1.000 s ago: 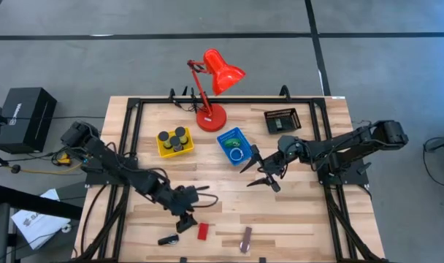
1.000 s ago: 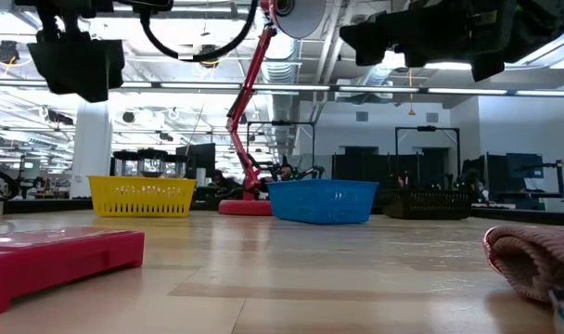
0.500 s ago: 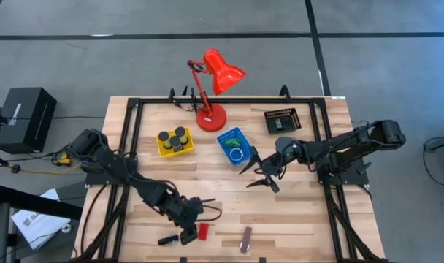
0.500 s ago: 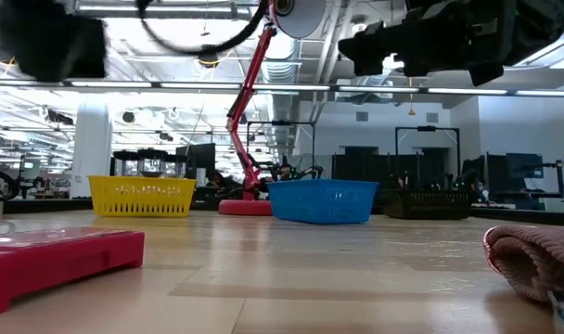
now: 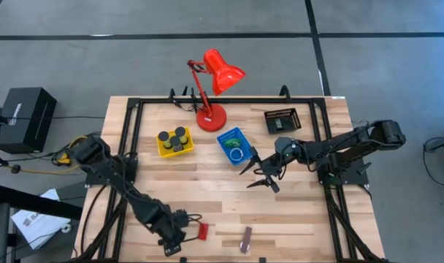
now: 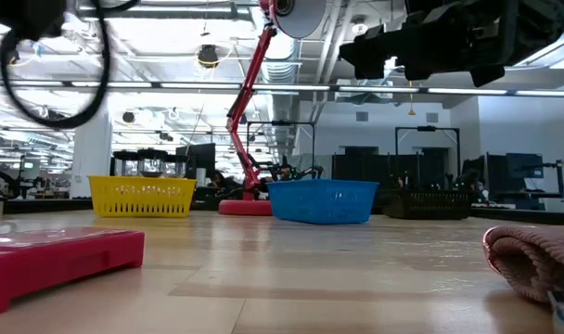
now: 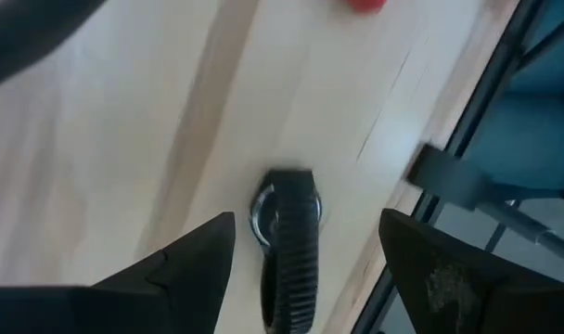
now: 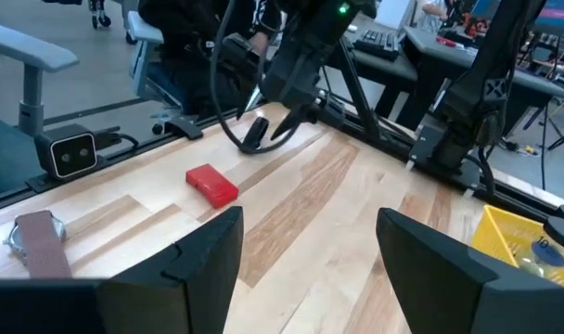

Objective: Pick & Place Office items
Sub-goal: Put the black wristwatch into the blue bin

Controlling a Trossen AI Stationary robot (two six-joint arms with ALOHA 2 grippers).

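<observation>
Plainly, the danger lies at the near edge of the table [image 5: 295,212], taking twelve o'clock in the high view as the lamp side. The left gripper [image 7: 305,243] hangs low at about seven o'clock on the tabletop, its fingers [image 7: 185,264] spread wide and holding nothing, with a black ribbed piece [image 7: 284,218] lying flat on the wood between them. That piece sits just beside the edge, with the dark table frame [image 7: 463,181] right past it. If the fingers come down off-centre, one may shove the piece sideways instead of straddling it, and a shove toward six o'clock could tip it off the board. It looks long and narrow, so a pinch near one end might let it swing or slip once lifted. The red block [image 5: 203,231] lies near, at about three o'clock from the piece, close enough that a wide finger could nudge it; the brown-silver bar [image 5: 246,239] farther along the same direction seems safe. A carry toward the yellow tray [image 5: 161,151] at eleven o'clock would be long, so a weak hold would likely show there. The right gripper [image 5: 260,174] waits near the table's middle with fingers parted and empty, well apart from all this.
</observation>
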